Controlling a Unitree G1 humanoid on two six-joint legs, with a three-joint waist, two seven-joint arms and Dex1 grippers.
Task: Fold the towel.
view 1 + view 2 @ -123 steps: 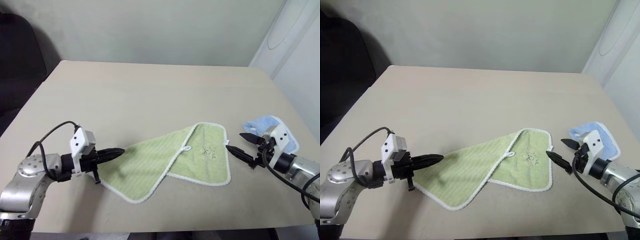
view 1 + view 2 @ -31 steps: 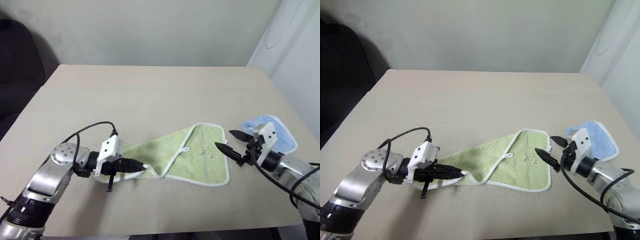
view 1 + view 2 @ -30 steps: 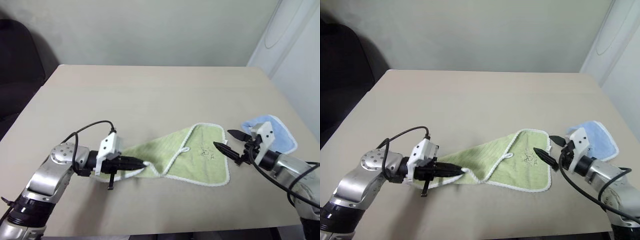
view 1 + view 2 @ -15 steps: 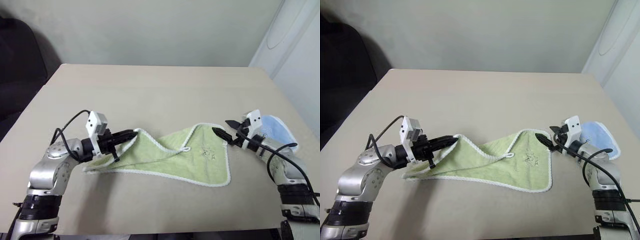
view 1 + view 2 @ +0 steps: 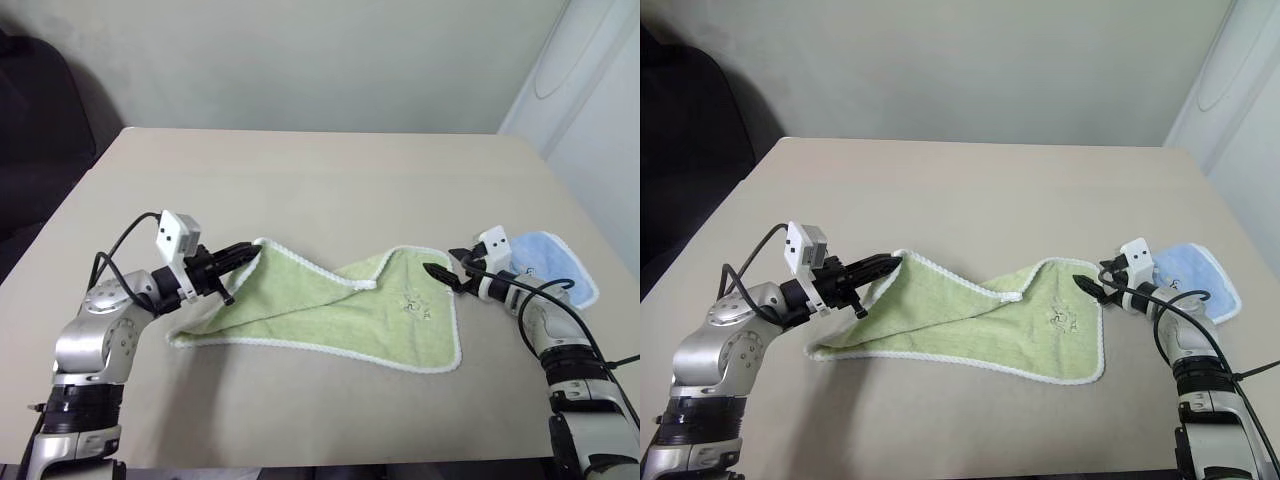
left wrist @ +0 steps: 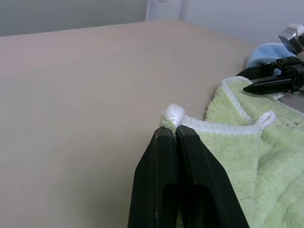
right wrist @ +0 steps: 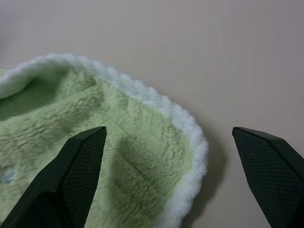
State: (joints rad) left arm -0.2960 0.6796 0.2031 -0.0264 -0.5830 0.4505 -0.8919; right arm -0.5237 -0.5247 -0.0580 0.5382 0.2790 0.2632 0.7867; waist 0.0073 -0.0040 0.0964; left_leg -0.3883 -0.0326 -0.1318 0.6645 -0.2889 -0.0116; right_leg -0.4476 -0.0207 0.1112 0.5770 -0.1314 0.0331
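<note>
Left gripper [image 6: 176, 134], at frame left, pinches the towel [image 5: 340, 310] corner, lifted. Right gripper [image 7: 166, 156] spread wide over the towel's right corner

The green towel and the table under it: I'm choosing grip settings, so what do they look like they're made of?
The towel looks like soft terry cloth, probably cotton: fuzzy, looped matte pile with a thick white stitched edge. It drapes limply from the left gripper, which is shut on one corner. The table seems to be a smooth beige laminate or painted board with a matte finish and no visible grain.
</note>
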